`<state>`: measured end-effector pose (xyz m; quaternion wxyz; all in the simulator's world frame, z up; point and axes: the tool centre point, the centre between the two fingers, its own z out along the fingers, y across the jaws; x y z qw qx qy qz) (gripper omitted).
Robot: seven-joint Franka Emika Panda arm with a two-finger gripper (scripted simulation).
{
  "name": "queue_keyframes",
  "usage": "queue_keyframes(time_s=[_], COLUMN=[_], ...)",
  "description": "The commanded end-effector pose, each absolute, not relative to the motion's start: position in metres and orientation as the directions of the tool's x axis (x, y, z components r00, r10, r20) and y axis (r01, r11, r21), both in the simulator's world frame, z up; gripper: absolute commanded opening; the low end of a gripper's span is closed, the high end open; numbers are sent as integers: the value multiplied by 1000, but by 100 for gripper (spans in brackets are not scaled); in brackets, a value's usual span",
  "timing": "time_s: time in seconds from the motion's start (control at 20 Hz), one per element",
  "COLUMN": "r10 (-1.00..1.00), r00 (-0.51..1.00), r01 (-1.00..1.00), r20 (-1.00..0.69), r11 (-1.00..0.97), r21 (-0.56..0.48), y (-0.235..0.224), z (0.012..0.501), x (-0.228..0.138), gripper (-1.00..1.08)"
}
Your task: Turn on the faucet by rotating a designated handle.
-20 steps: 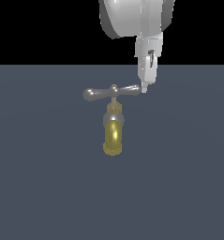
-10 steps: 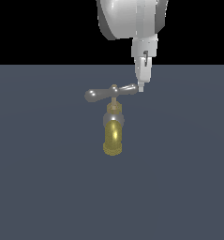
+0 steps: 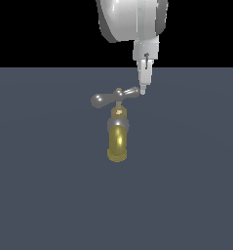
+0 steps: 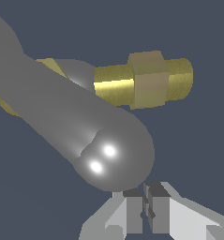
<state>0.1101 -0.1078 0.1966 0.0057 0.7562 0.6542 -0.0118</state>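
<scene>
Your gripper (image 3: 143,91) hangs w/ fingers nearly shut, holding nothing, tip right at the handle (image 3: 115,97) end on the exterior view's right. The bar's long axis runs across that view, slightly tilted, atop the faucet (image 3: 117,132) mid-floor. In the wrist view, the rounded end (image 4: 115,157) sits just ahead of the pads (image 4: 133,211). Push sideways to swing it; plenty of open room all round.
</scene>
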Motion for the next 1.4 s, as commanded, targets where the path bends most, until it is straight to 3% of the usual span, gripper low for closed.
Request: queue_keyframes(time_s=[0.0,0.5,0.55,0.6,1.35], r10=[994,997,997,986,993], r00=[109,79,79,163,113], r01=[994,997,997,987,994], r20=[-12,0,0,-38,-15], r11=[-109,-79,-79,-163,-113], r21=[-4,0,0,10,3], y=[-66,13,13,-61,26], z=[197,198,198,197,197], x=[119,137,137,135,109], gripper=[-100,-100,-100,-100,-100])
